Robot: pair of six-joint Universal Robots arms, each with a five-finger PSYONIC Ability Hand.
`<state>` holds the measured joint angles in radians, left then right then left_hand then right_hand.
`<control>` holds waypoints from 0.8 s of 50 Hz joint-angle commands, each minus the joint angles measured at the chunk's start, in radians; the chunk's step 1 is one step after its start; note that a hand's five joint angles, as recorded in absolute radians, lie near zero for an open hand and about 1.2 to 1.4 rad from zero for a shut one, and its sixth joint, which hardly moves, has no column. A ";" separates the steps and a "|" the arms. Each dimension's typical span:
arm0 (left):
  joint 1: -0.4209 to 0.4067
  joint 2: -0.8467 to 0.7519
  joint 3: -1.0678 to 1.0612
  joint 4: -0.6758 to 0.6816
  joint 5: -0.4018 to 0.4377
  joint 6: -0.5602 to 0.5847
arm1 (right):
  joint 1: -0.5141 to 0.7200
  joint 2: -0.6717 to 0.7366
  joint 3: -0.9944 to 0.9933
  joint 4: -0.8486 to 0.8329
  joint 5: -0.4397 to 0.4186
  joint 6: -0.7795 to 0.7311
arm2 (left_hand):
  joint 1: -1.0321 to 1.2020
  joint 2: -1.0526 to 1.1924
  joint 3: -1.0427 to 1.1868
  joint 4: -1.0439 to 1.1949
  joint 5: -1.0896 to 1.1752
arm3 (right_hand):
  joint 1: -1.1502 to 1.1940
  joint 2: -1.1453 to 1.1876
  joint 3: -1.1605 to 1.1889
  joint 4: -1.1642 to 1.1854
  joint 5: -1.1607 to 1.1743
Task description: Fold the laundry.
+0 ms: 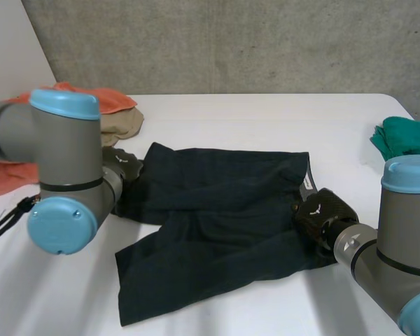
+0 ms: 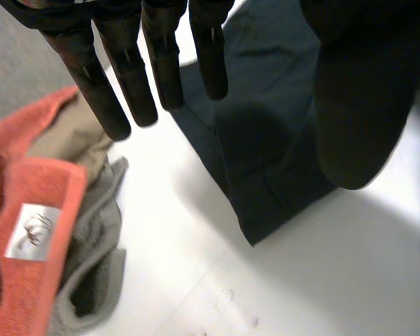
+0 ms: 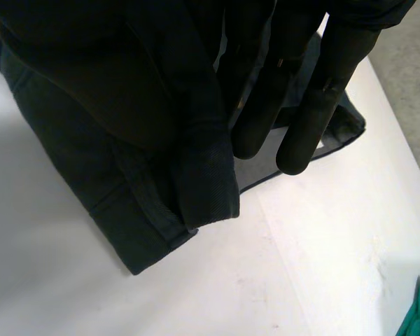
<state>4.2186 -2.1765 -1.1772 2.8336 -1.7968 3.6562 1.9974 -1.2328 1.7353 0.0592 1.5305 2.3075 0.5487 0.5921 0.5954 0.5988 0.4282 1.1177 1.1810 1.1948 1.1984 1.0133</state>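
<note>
Dark shorts (image 1: 217, 224) lie spread mid-table (image 1: 266, 112). Left hand (image 2: 129, 77), fingers straight and holding nothing, hangs over their left edge. Right hand (image 3: 315, 98) pinches a raised fold at their right edge. Bare table runs along the near edge. An orange towel (image 1: 108, 100) sits at the far-left corner.

My left hand (image 2: 162, 63) and my right hand (image 3: 325, 98) are smooth, matt black plastic. The dark navy woven cloth shorts (image 1: 217, 217) look matt, with a stitched hem. Around the shorts, the white table (image 1: 266, 112) is smooth with a faint sheen. To the left of the shorts lie a nubbly orange terry towel (image 2: 28, 182) with a shiny silvery label (image 2: 32, 231) and a soft beige cloth (image 2: 91, 231). Beyond the shorts, the grey concrete wall (image 1: 231, 42) is rough.
</note>
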 commanded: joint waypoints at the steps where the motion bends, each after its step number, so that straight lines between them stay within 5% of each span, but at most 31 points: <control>1: -0.040 0.221 -0.169 0.006 0.011 -0.008 | -0.005 -0.002 -0.019 -0.033 0.000 0.092 | -0.124 -0.167 -0.171 -0.174 -0.178 | 0.279 0.215 0.201 0.198 0.208; 10: -0.124 0.376 -0.449 0.007 0.042 -0.100 | -0.006 -0.001 -0.025 -0.050 -0.003 0.135 | -0.141 -0.185 -0.188 -0.191 -0.195 | 0.279 0.215 0.201 0.198 0.208; 18: -0.115 0.362 -0.578 0.063 0.177 -0.113 | -0.006 -0.005 -0.023 -0.061 0.002 0.138 | -0.109 -0.153 -0.156 -0.159 -0.163 | 0.279 0.215 0.201 0.198 0.208; 20: -0.115 0.324 -0.581 0.064 0.197 -0.113 | -0.008 -0.011 -0.023 -0.061 0.002 0.138 | 0.139 0.095 0.092 0.089 0.085 | 0.279 0.215 0.201 0.198 0.208; 23: -0.115 0.296 -0.564 0.067 0.185 -0.111 | -0.009 -0.019 -0.025 -0.053 0.008 0.133 | 0.845 0.802 0.798 0.795 0.791 | 0.279 0.215 0.201 0.198 0.208; 30: -0.131 0.426 -0.567 0.031 0.126 -0.096 | -0.009 -0.103 -0.007 0.129 0.007 0.017 | 0.848 0.804 0.801 0.798 0.793 | 0.279 0.215 0.201 0.198 0.208; 34: -0.206 0.506 -0.624 -0.173 0.139 -0.013 | -0.019 -0.146 0.058 0.403 0.005 -0.190 | 0.848 0.804 0.801 0.798 0.793 | 0.279 0.215 0.201 0.198 0.208; 37: -0.230 0.500 -0.624 -0.230 0.152 0.034 | -0.022 -0.155 0.066 0.412 0.000 -0.229 | 0.848 0.804 0.801 0.798 0.793 | 0.279 0.215 0.201 0.198 0.208; 40: -0.227 0.460 -0.578 -0.148 0.146 0.056 | -0.019 -0.157 0.037 0.346 0.007 -0.214 | 0.848 0.804 0.801 0.798 0.793 | 0.279 0.215 0.201 0.198 0.208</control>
<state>4.0188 -1.6880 -1.7864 2.6834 -1.6569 3.6466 1.9805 -1.3769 1.7797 0.4110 1.5340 2.1413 1.1518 1.1959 1.1874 1.1992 0.9920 1.1178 1.1810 1.1948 1.1985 1.0133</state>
